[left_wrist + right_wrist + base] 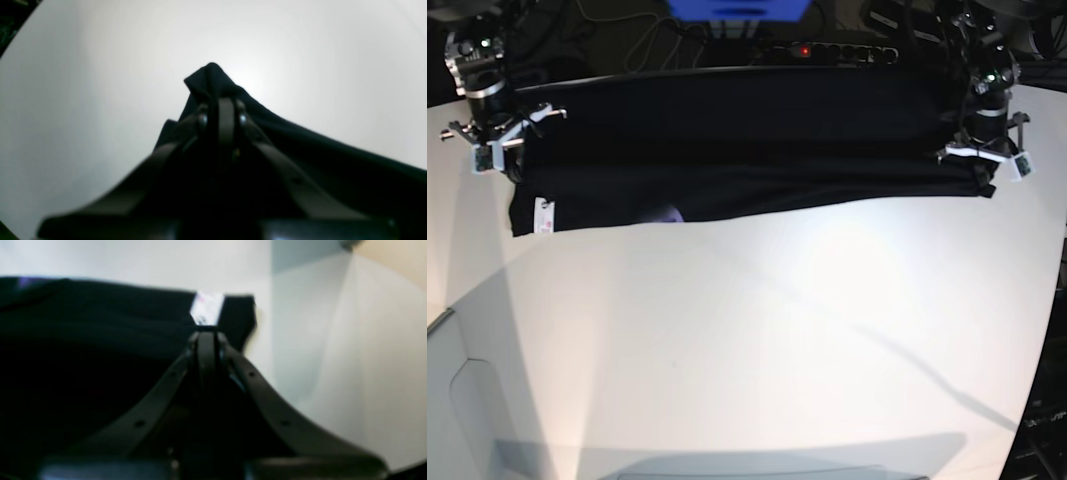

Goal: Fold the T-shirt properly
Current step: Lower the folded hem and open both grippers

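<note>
- At the far edge of the white counter [757,340], the T-shirt [727,150] stretches as a long black band from the far left corner to the far right corner, its near hem sagging onto the surface.
- Your left gripper [222,110] sits on the right of the base view, jaws pinched tight on a peaked fold of black cloth at that end of the band.
- Your right gripper [206,336] (at the left of the base view) is likewise closed down on the shirt's edge, just short of the small white label [206,308].
- The label lies on the shirt near the left edge; a hint of purple print [665,213] peeks from under the near hem.
- Expect the cloth to behave as soft, light and limp: it drapes between the two grips and will droop wherever it is unsupported.
- Judged from this, the end corners you already hold are the sensible grips; keep the span taut, since slack fabric may bunch or slide across the smooth counter.
</note>
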`<state>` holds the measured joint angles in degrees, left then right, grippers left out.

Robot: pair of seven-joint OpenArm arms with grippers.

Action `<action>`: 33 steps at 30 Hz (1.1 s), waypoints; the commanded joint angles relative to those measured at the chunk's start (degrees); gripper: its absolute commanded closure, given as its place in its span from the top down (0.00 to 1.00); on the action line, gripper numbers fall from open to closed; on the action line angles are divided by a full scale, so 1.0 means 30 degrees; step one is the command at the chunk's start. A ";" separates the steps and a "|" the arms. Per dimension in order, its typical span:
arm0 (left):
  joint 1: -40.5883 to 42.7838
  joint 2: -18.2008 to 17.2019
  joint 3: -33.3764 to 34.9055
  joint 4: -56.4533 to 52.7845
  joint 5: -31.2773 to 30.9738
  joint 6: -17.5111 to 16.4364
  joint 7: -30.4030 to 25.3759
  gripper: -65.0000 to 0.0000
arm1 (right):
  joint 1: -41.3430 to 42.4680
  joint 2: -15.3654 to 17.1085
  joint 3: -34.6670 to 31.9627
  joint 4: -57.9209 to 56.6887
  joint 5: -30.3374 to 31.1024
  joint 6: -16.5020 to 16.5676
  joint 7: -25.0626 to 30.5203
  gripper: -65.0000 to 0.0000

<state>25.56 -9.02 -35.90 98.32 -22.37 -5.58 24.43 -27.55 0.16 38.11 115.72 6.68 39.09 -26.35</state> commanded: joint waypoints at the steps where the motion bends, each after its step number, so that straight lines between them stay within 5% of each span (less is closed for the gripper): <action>1: 0.0344 -0.0233 -0.0209 0.0559 -0.0030 0.0089 -0.0479 0.00 | -0.0179 0.0194 0.0323 0.0357 0.0280 0.0303 0.0475 0.00; 9: 0.2278 0.1027 -0.0033 0.3489 -0.0060 0.0089 -0.0479 0.00 | -0.0941 0.0253 0.0587 0.0239 0.0280 0.0303 0.0475 0.00; 22: 0.2600 0.0998 0.0172 0.1702 -0.0060 0.0089 -0.0449 0.01 | -0.0824 0.0224 -0.0292 0.0210 0.0250 0.0303 0.0358 0.00; 33: 0.3157 0.0998 0.0084 0.3460 -0.0030 0.0089 -0.0508 0.66 | -0.0794 0.0253 -0.0966 0.0210 0.0250 0.0303 0.0329 0.00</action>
<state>34.63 -5.54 -35.20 107.87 -22.37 -5.41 23.79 -29.85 0.47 34.94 115.50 6.46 39.18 -26.57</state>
